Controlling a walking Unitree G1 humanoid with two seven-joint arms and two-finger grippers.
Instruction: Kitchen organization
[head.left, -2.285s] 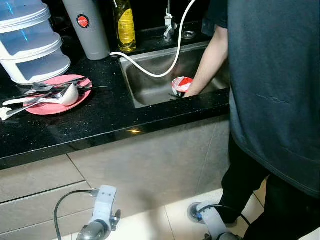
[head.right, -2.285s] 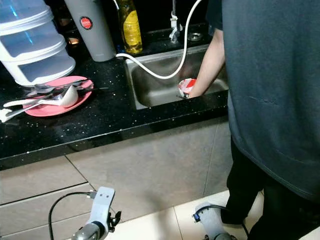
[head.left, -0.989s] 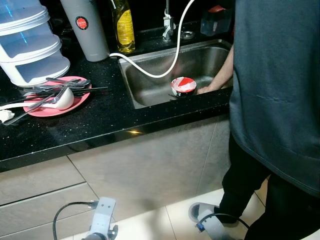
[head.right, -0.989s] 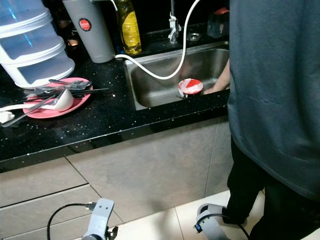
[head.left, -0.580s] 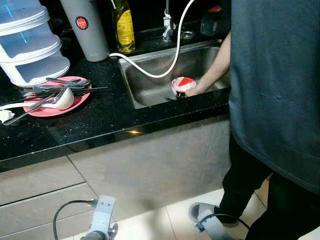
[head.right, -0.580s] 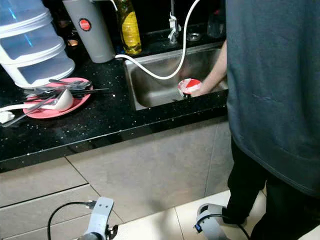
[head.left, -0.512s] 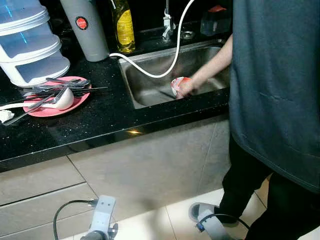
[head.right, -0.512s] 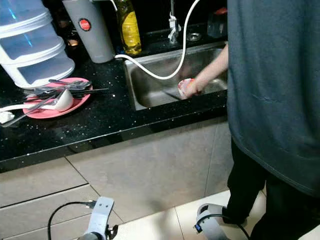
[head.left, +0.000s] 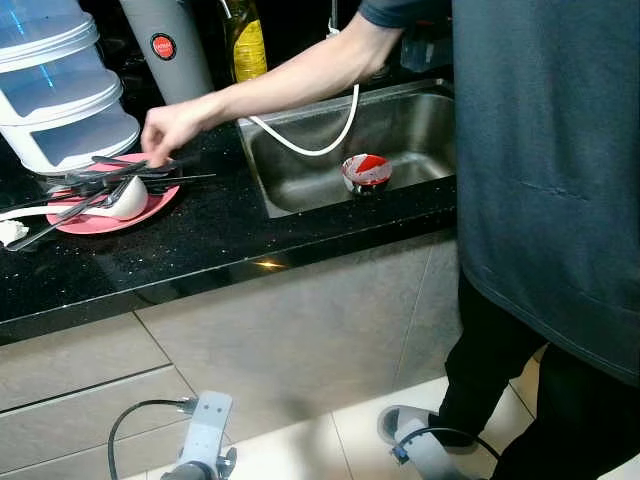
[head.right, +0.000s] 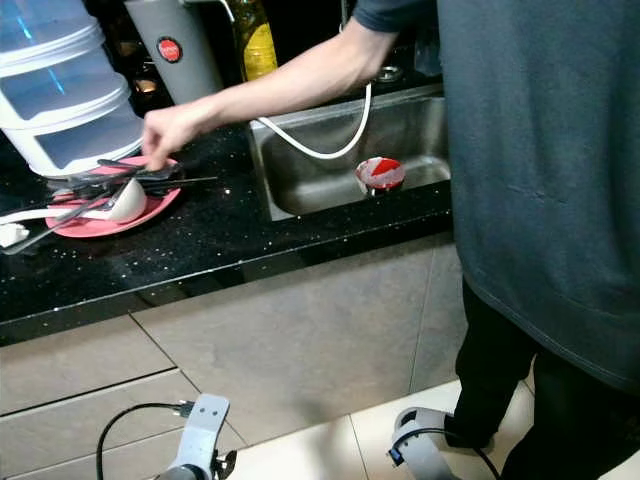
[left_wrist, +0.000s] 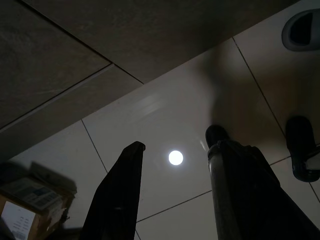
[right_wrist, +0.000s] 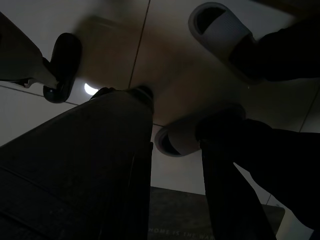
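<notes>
The left gripper (left_wrist: 172, 150) hangs low over the pale tiled floor (left_wrist: 165, 115), its two black fingers (left_wrist: 117, 200) set apart with a clear gap between them and nothing held. A bright spot of light reflects off the tile just beyond the fingertips, and a cardboard box (left_wrist: 25, 210) sits on the floor off to one side. The right gripper (right_wrist: 172, 165) also hangs idle near the floor, fingers parted and empty; past its tips lie a person's grey slippers (right_wrist: 220, 30) and dark trouser legs.

Well above both grippers runs a black speckled counter (head.left: 200, 240) over grey cabinet fronts. On it, up and to the left of the left gripper, a pink plate (head.left: 100, 210) carries a heap of cutlery (head.left: 120, 178) and a white ladle (head.left: 115, 198). The utensils lie flat with their long axes running roughly along the counter's length, handles pointing left toward the counter's end and a few dark handles pointing right toward the sink. The person's hand (head.left: 165, 130) reaches across from the right and hovers at the top of that heap, touching or nearly touching the utensils.

Behind the plate stands a stacked white container (head.left: 65, 95), with a grey flask (head.left: 170, 50) and a yellow bottle (head.left: 245, 45) further right. The steel sink (head.left: 300, 185), above and between the grippers, holds a red and white bowl (head.left: 367, 170) and a looping white hose (head.left: 320, 145).
</notes>
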